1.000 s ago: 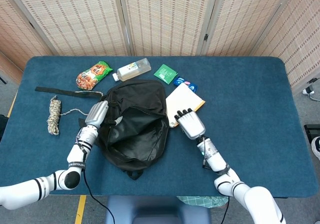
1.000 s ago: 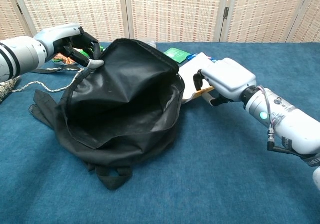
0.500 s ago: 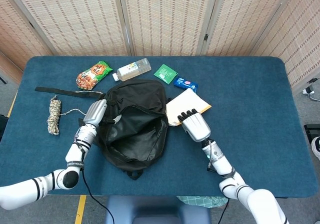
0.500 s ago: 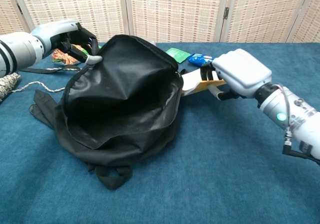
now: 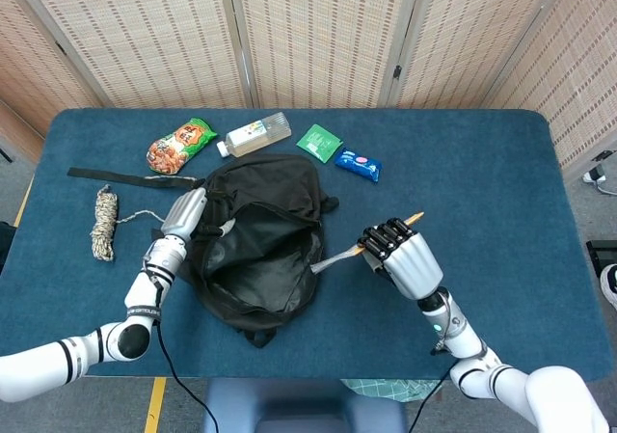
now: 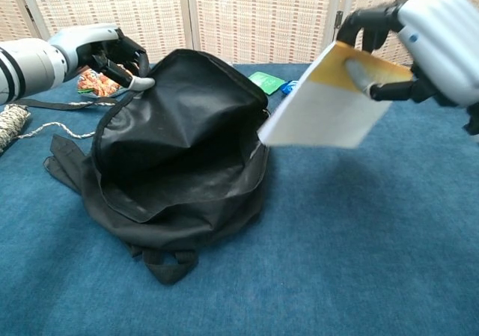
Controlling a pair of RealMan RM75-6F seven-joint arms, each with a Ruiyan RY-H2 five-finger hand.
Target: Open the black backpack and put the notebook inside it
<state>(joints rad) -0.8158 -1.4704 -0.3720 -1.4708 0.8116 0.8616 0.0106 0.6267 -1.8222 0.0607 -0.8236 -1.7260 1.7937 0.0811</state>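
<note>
Right hand point(image 6: 438, 40) raised off the table point(image 5: 501, 182), gripping notebook point(image 6: 329, 108) beside open backpack point(image 5: 260, 245); left hand point(image 5: 185, 218) pinching its rim. Snacks point(image 5: 179, 145), bottle point(image 5: 254, 134) along far edge.

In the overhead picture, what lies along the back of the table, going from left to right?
Snack bag → clear bottle → green packet → blue packet.
</note>
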